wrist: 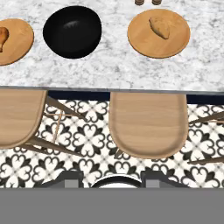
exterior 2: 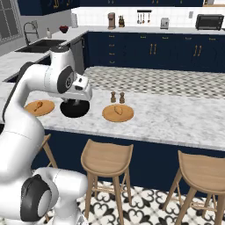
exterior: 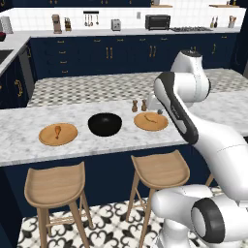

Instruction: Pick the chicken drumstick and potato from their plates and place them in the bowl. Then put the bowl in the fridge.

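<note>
The chicken drumstick (exterior: 57, 131) lies on the left plate (exterior: 46, 138), and the potato (exterior: 151, 118) on the right plate (exterior: 160, 126). Between the plates, on the marble counter, stands the black bowl (exterior: 104, 124), with nothing in it. From the hand view I look straight down on the drumstick (wrist: 2, 37), the bowl (wrist: 72, 31) and the potato (wrist: 159, 27). My gripper (wrist: 109, 179) hangs high above the counter's front edge and the stools, open, its fingers apart with nothing between them. In the right base view the gripper (exterior 2: 74, 103) hangs in front of the bowl (exterior 2: 77, 112). The fridge is out of view.
Two small shakers (exterior: 139, 105) stand just behind the right plate. Three wooden stools (exterior: 54, 184) (exterior: 160, 169) sit under the counter's front edge. A second counter strip (exterior: 97, 87) runs behind, and navy cabinets with appliances line the back wall.
</note>
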Tool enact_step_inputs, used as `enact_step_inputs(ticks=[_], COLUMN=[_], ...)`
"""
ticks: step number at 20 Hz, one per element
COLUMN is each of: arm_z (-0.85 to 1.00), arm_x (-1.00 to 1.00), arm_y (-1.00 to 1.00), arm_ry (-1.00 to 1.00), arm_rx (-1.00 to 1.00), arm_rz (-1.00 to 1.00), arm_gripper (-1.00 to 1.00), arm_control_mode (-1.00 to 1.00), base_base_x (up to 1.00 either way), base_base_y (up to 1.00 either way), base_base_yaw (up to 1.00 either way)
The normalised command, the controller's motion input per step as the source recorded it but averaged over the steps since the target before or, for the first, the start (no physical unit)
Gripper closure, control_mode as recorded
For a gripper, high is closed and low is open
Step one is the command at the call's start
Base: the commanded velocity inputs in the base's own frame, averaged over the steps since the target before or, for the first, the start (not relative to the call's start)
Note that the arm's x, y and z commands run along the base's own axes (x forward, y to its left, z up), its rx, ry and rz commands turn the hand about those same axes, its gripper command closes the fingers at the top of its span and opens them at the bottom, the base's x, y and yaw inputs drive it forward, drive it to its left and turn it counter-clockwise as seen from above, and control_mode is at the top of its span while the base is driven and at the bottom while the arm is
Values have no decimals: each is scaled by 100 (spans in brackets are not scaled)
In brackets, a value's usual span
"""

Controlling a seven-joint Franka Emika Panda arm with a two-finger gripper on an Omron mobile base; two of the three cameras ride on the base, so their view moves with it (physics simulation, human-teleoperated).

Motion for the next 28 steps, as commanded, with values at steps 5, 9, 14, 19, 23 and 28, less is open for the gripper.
enact_step_inputs(ticks=[5, 9, 14, 19, 23, 28], arm_z=[-10, -10, -21, -45, -33, -18], arm_x=[-15, 95, 92, 79, 59, 27], arm_y=[0, -36, -49, -28, -9, -19], arm_ry=[-2, 15, 24, 22, 14, 10], arm_rx=[0, 0, 0, -2, -10, -13], arm_rz=[3, 13, 17, 23, 24, 18], arm_gripper=[-100, -100, -100, -100, -100, -100], arm_control_mode=[-100, -100, -100, -100, -100, -100], base_base_x=[0, 0, 0, 0, 0, 0], base_base_y=[0, 0, 0, 0, 0, 0], base_base_yaw=[0, 0, 0, 0, 0, 0])
